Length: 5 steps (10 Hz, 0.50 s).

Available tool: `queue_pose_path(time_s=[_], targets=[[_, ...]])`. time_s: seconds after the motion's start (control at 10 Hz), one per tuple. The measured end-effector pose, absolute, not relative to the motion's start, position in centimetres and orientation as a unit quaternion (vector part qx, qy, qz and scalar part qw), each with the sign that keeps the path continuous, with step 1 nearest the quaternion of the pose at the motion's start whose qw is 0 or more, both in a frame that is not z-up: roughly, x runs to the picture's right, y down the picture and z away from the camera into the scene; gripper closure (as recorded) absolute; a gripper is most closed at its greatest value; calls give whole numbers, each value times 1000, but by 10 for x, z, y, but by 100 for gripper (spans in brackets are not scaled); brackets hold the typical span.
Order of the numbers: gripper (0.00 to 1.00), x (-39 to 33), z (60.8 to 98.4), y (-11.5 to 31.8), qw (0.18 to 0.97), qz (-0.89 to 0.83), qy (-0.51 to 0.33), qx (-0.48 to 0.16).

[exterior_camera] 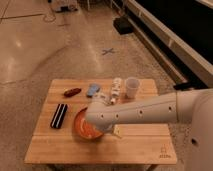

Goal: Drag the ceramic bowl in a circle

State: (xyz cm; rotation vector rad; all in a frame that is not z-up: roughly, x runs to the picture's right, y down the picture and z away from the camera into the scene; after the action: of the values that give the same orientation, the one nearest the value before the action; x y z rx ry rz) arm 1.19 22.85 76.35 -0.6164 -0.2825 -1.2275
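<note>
The ceramic bowl is a wide, shallow, glossy orange-red bowl on the front left part of the wooden table. My white arm reaches in from the right across the table. Its end hangs over the bowl's right side. The gripper points down at the bowl's right rim, and the wrist above hides most of it. The arm covers the bowl's right part.
A black flat object lies left of the bowl. At the back of the table are a dark red object, a blue item, a white bottle and a whitish cup. Bare floor surrounds the table.
</note>
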Motion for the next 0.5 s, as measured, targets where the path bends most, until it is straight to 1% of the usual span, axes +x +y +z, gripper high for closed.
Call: queue_pose_path(time_s=[0.4,0.5], targets=[[20,22,788,239,789,-532,-148,-271],[24,23,794,243,790,-528,-152,-273]])
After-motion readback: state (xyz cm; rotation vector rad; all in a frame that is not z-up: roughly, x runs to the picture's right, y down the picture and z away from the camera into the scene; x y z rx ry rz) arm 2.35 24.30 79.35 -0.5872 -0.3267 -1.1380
